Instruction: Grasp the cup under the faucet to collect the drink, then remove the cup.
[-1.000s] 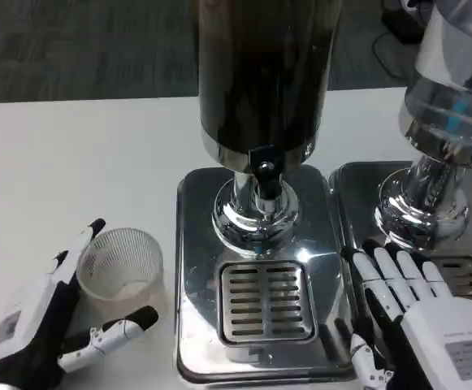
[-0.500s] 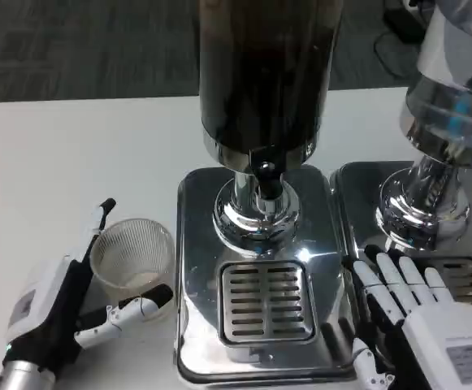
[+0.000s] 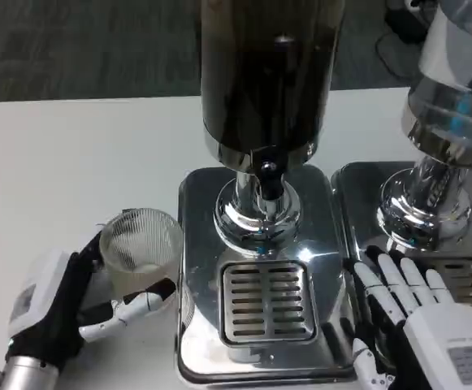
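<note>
Light, thin, crushable ribbed plastic cup, best gripped gently mid-wall, already cradled by left hand fingers; right hand fingers spread, holding nothing.

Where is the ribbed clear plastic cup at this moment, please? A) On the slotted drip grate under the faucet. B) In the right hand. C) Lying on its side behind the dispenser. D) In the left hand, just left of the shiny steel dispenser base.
D: the ribbed clear plastic cup sits in the left hand, beside the shiny steel dispenser base, short of the slotted drip grate.
</note>
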Available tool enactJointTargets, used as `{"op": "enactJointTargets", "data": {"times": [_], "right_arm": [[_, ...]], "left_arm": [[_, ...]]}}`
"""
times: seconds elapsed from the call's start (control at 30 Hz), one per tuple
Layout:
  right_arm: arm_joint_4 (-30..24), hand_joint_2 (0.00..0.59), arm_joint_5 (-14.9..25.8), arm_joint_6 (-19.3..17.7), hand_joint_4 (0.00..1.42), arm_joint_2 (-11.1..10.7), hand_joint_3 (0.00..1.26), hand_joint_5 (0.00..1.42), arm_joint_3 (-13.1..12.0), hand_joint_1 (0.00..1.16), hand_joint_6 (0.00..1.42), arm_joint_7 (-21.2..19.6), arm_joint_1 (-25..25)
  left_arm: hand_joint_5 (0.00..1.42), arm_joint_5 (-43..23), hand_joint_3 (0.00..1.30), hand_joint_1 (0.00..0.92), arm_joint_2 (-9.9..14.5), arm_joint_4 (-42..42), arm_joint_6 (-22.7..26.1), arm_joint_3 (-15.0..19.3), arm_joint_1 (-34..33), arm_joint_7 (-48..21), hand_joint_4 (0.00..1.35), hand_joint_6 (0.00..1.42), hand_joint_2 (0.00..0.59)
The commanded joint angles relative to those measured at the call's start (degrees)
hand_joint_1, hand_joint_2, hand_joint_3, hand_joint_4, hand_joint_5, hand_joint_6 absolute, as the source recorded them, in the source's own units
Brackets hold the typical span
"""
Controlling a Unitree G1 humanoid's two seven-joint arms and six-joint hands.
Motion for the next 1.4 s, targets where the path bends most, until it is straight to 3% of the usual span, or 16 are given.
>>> {"op": "enactJointTargets", "data": {"times": [0.03, 0.73, 1.4], "right_arm": [[-0.82, 0.568, 0.47, 0.45, 0.00, 0.20, 0.10, 0.00, 0.13, 0.00, 0.00, 0.15, 0.24], [-0.14, 0.567, 1.09, 0.38, 0.00, -0.18, 0.10, 0.00, 0.18, 0.00, 0.00, 0.56, -0.81], [-0.94, 0.582, 0.60, 0.96, 0.00, 0.14, 0.11, 0.00, -0.03, 0.00, 0.00, -0.14, -0.07]], "left_arm": [[0.58, 2.71, 0.28, 0.502, 0.31, 0.04, -0.72, -1.33, 0.68, 2.68, 0.34, 0.47, 0.116], [0.67, 13.83, 0.36, 0.501, 1.44, -3.55, 1.64, -3.35, 2.16, 24.28, 0.43, 0.53, 0.144], [0.67, 15.41, 0.37, 0.483, 1.20, -5.65, 0.23, -4.95, 0.26, 27.42, 0.44, 0.54, 0.154]]}}
